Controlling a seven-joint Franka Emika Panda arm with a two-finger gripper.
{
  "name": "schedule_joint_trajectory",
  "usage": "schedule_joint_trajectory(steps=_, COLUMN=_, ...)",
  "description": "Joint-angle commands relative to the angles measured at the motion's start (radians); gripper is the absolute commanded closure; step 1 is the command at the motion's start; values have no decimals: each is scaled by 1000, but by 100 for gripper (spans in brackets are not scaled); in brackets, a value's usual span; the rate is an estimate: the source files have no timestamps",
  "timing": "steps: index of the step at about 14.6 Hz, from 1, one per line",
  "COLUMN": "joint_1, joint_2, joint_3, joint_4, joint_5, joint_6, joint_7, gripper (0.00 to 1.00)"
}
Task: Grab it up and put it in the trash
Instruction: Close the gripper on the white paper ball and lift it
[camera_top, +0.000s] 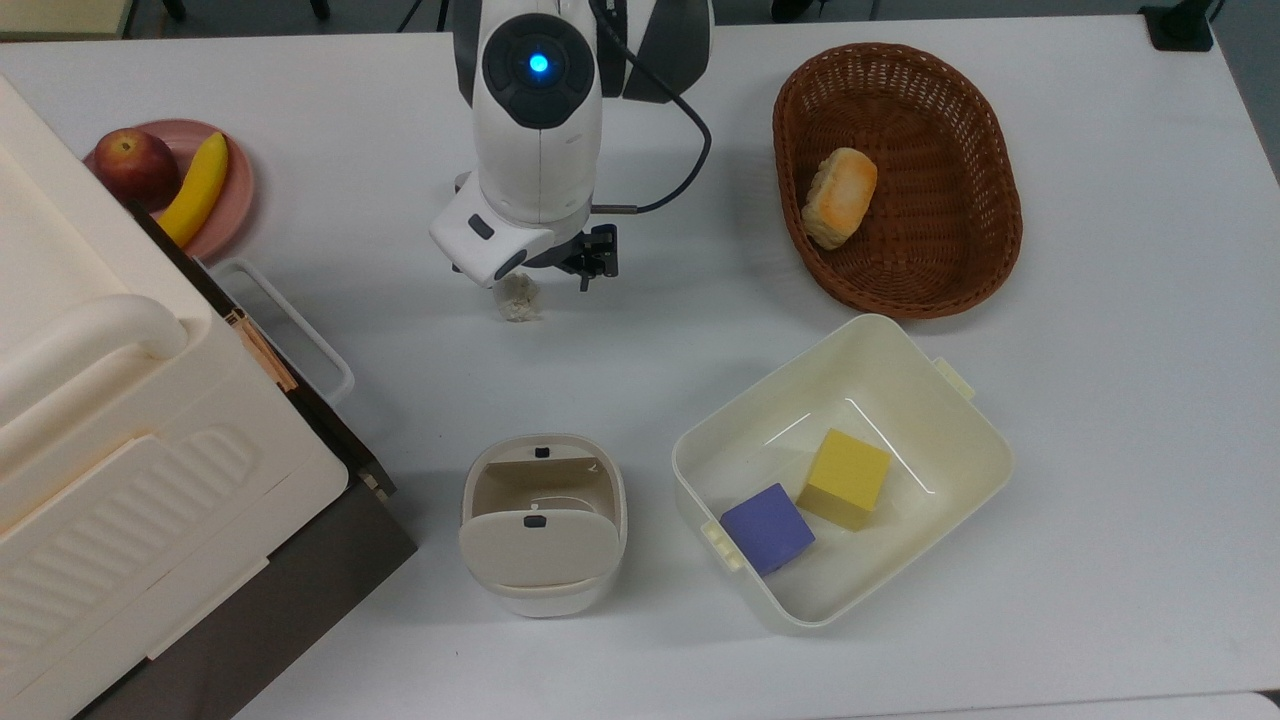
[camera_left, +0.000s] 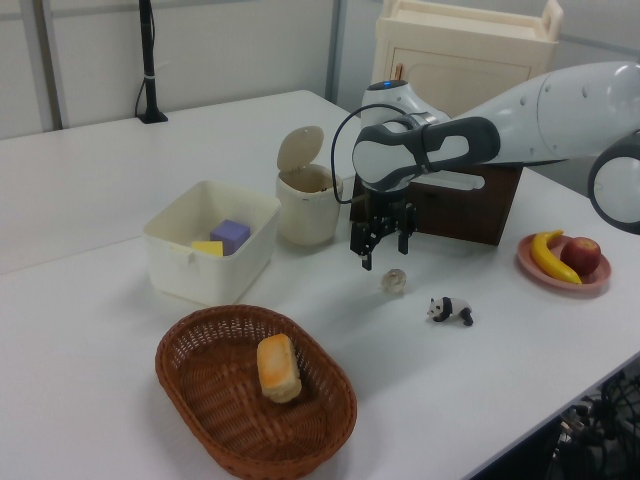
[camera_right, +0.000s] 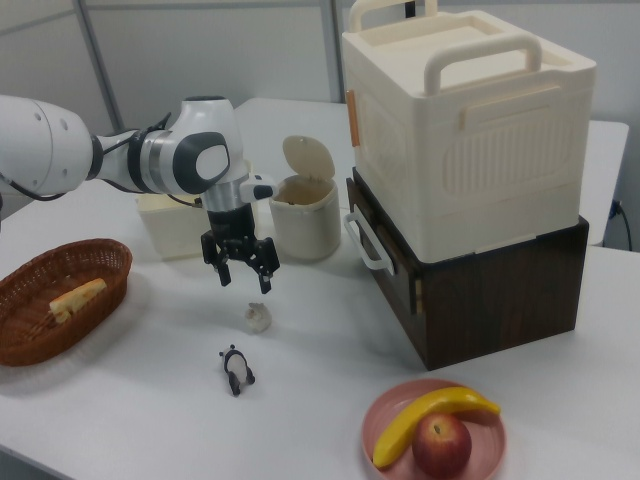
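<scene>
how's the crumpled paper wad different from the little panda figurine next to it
The crumpled white paper wad is plain white and shapeless; the black-and-white panda figurine is two-toned, with legs and a head. The wad lies just below the gripper with its open fingers; the panda lies further off, nearer the right view's bottom. Both are small and rest on the white table.

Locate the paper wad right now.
The wad lies on the table, just below the open gripper in the right view, with the panda nearest and the bin behind.
</scene>
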Motion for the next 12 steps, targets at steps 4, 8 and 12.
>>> schedule_joint_trajectory(steps=4, joint_1=-8, joint_2=1, joint_3=-5, joint_4=-52, joint_5=-47, joint_6=29, joint_7=17, gripper=0)
schedule_joint_trajectory(steps=8, joint_1=-9, joint_2=15, joint_3=-5, joint_4=-65, joint_5=-47, joint_6=59, joint_7=17, gripper=0)
schedule_joint_trajectory(steps=12, joint_1=-9, joint_2=38, joint_3=-5, joint_4=-64, joint_5=-74, joint_6=61, joint_7=17, gripper=0)
